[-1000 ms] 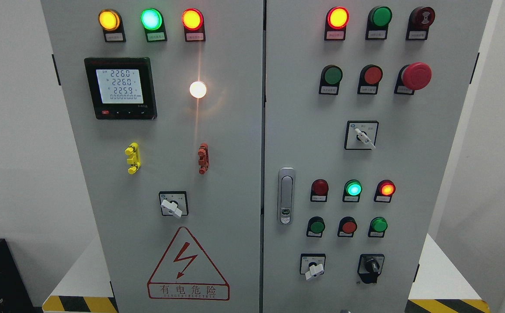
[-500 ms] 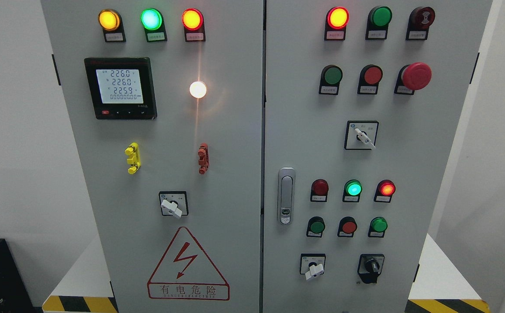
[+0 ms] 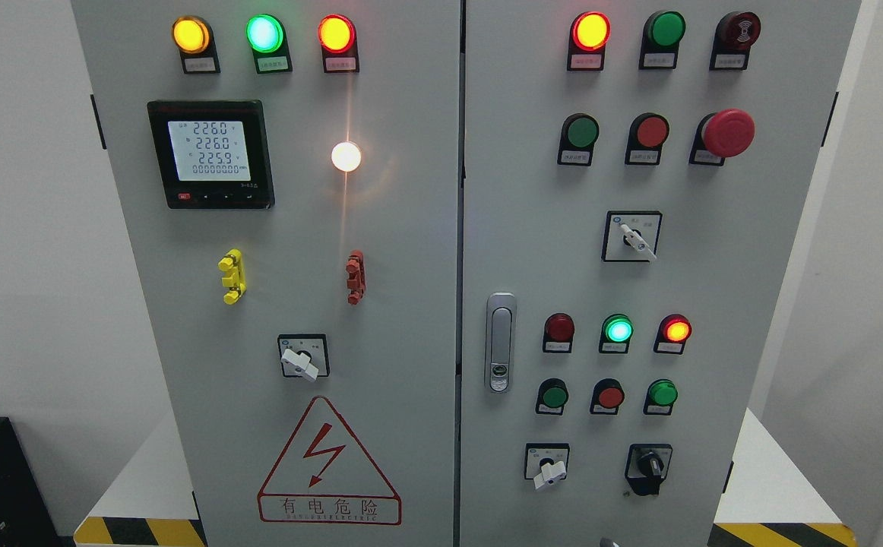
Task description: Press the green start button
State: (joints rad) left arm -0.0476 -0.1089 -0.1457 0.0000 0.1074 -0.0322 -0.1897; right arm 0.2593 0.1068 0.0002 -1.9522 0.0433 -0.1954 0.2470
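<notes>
Right now no robot hand shows, so I cannot tell if either is loose or clenched. On the big gray cabinet, the right door has a green button at about 1 o'clock, just beside a red button. A silver door handle sits near 5 o'clock.

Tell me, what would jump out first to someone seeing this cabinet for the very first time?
Probably the glaring white lamp mid-height on the left door, beside the lit digital meter. Then the big red mushroom button at the right door's upper right, and the red lightning warning triangle low on the left door. No robot hand is clearly in view.
</notes>
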